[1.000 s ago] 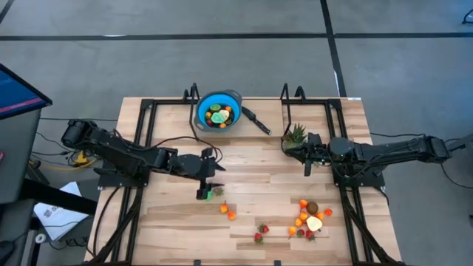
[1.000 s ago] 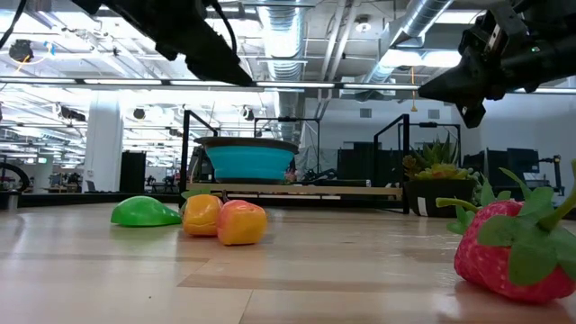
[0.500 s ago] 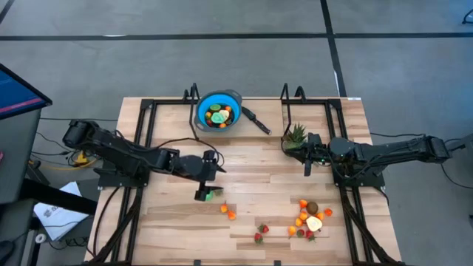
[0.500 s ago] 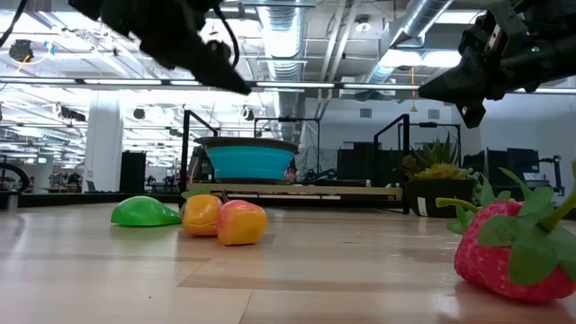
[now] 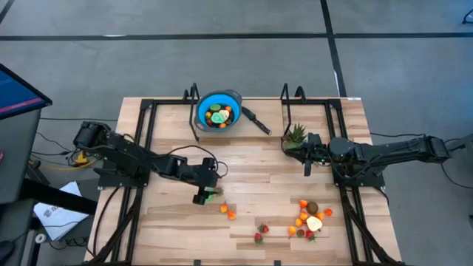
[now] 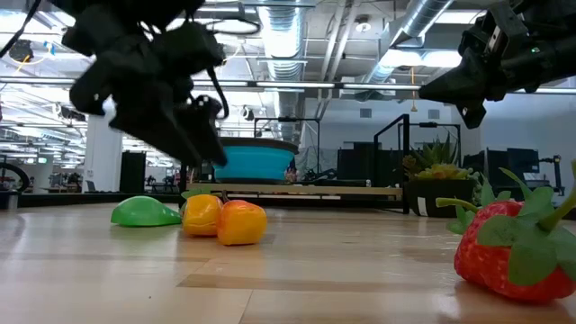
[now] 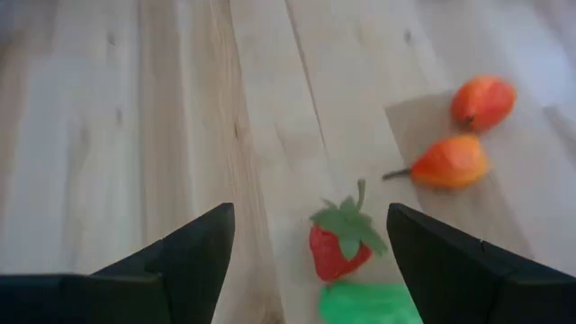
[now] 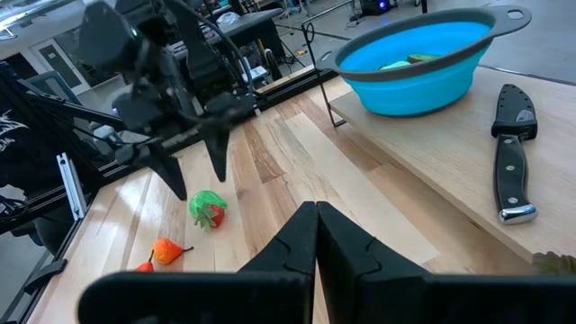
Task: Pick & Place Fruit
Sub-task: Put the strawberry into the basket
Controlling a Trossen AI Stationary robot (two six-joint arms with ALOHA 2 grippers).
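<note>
My left gripper (image 7: 310, 216) is open and hangs low over the table's middle (image 5: 201, 196). Its fingers stand on either side of a red strawberry (image 7: 340, 243) and a green fruit piece (image 7: 369, 303) without touching them. Both lie on the wood, the green piece (image 5: 215, 193) just beside the fingertips. Two orange fruits (image 7: 450, 160) (image 5: 227, 212) lie a little nearer the near edge. More fruit sits in a cluster (image 5: 310, 218) at the near right, with strawberries (image 5: 260, 233) beside it. My right gripper (image 8: 315, 216) is shut and waits in the air at the right (image 5: 308, 167).
A blue bowl (image 5: 219, 109) holding some fruit sits at the far middle, with a black-handled knife (image 5: 257, 120) next to it. A spiky green plant (image 5: 295, 134) stands by the right arm. Black frame rails (image 5: 148, 118) run along both sides. A large strawberry (image 6: 513, 247) fills the low view's right.
My left gripper has come down from high above the table to just over the green piece and strawberry. The fruit and the right arm have stayed where they were.
</note>
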